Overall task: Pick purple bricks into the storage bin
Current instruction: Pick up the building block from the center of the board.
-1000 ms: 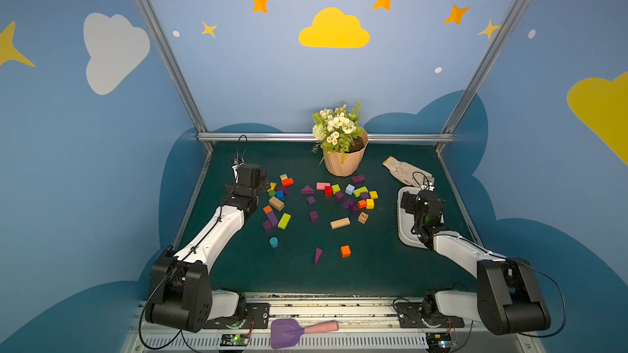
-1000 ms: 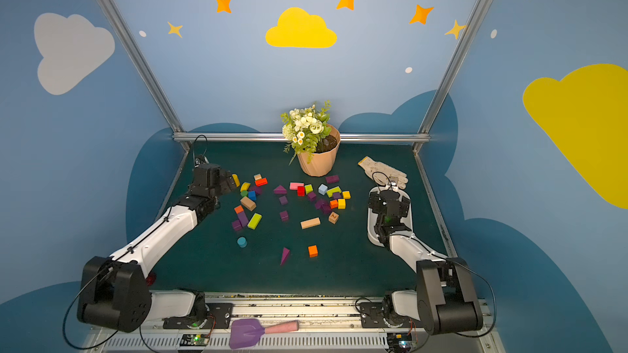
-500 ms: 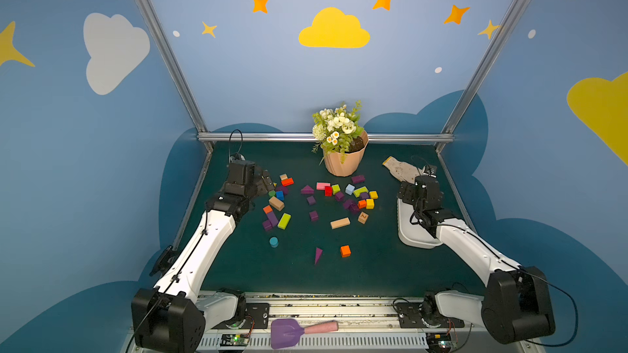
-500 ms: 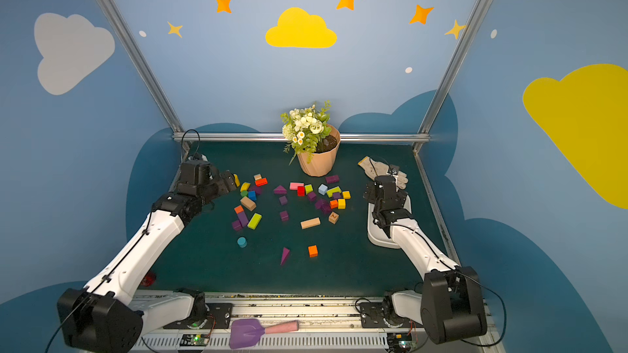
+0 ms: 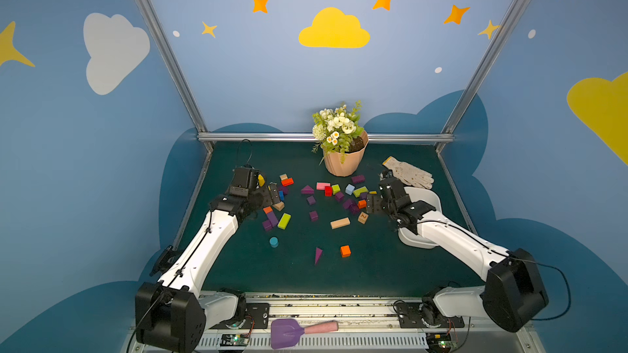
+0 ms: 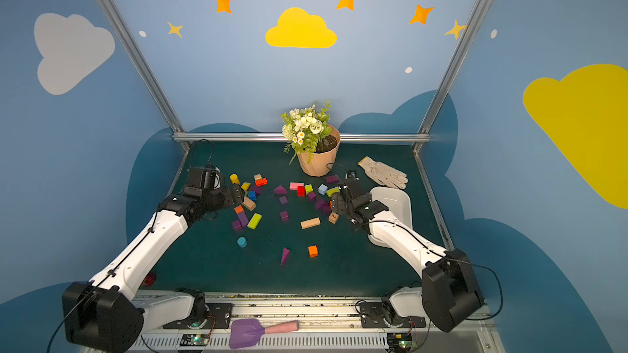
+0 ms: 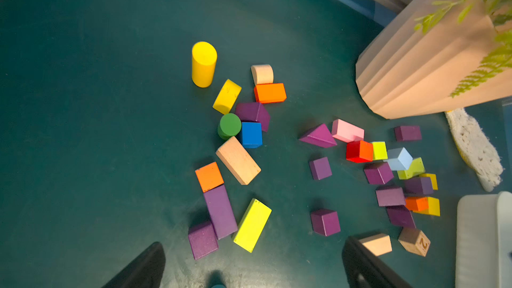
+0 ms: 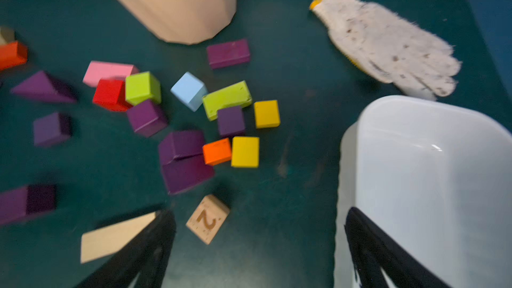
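Purple bricks (image 8: 182,145) lie just beyond the spread right fingers (image 8: 155,247), apparently untouched.

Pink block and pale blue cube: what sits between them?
A red cube and a lime cube, side by side, clearest in the right wrist view.

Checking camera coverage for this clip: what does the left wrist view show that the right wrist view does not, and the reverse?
Only the left wrist view: the upright yellow cylinder, green cylinder and blue cube. Only the right wrist view: the inside of the storage bin, no brick in the part shown, and the whole glove. Both: the flowerpot, pink block, numbered wooden cube and scattered purple bricks.
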Tool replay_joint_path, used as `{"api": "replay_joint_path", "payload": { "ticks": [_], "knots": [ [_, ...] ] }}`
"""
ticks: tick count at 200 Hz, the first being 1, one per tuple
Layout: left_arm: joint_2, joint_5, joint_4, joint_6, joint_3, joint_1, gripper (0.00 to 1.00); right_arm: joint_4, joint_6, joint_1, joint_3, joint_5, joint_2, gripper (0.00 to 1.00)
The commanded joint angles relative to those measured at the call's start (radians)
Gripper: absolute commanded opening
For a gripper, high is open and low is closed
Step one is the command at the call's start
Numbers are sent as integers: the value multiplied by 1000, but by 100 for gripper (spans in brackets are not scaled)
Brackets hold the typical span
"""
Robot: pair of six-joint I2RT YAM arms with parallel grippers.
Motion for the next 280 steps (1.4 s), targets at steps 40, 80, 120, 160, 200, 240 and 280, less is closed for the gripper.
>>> {"api": "replay_joint_path", "payload": {
  "ticks": [40,80,120,160,200,240,280],
  "knots": [
    [5,35,-38,25,17,-17,100,-199,2,140,90,-95,137,94],
    [6,34,-36,25,15,-25,100,-240,1,209,118,-153,174,92],
    [7,27,-39,21,20,-27,100,-278,34,281,140,-180,185,91],
    [6,3,-48,11,24,-26,100,-331,79,380,213,-186,233,90],
    [2,-99,-73,-18,37,-26,100,-394,165,476,296,-187,299,88],
    [8,-161,-111,-71,63,-9,100,-435,267,532,361,-185,369,84],
    [-23,-186,-120,-117,63,6,100,-524,361,602,450,-122,432,83]
  ]
}}
